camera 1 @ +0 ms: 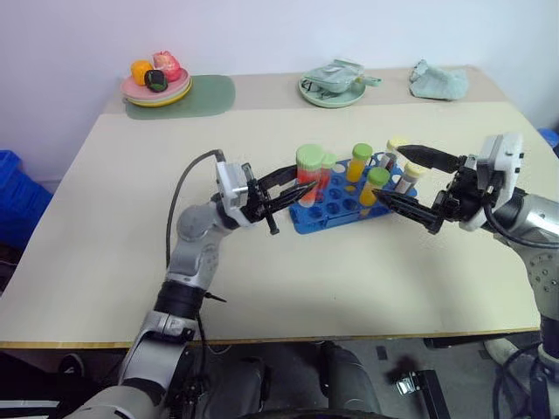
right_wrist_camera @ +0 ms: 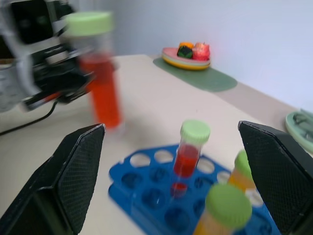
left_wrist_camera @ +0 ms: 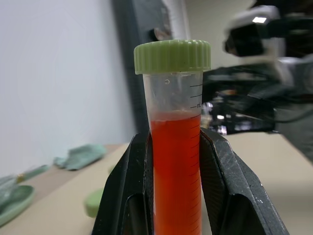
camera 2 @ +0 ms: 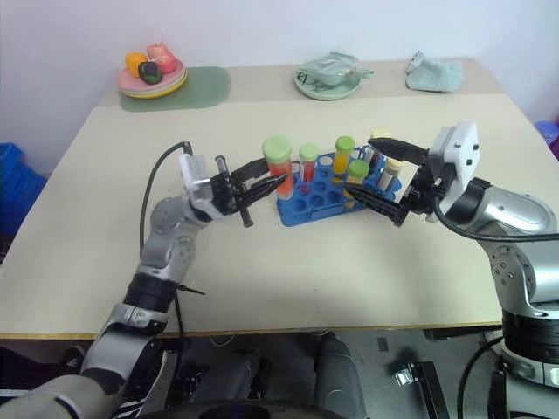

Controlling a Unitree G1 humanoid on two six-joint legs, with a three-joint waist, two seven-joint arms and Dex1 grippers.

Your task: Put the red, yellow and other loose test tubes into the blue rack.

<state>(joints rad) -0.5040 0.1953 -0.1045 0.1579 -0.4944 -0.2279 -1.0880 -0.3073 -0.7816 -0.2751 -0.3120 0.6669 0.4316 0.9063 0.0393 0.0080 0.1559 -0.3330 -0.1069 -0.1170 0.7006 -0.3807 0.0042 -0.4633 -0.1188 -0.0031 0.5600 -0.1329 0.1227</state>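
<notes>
Now the red tube (camera 1: 307,175) is held upright by the left hand (camera 1: 291,186), just left of the rack (camera 1: 336,209); the right hand (camera 1: 397,181) is wide.

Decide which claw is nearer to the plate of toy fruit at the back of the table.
Left. The left claw, shut on a red tube, lies on the toy fruit plate's side of the blue rack; the open right claw is beyond the rack.

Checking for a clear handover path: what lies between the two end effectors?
In the left eye view, the blue rack with its standing tubes lies between the left end effector, shut on the red tube, and the open right end effector.
</notes>
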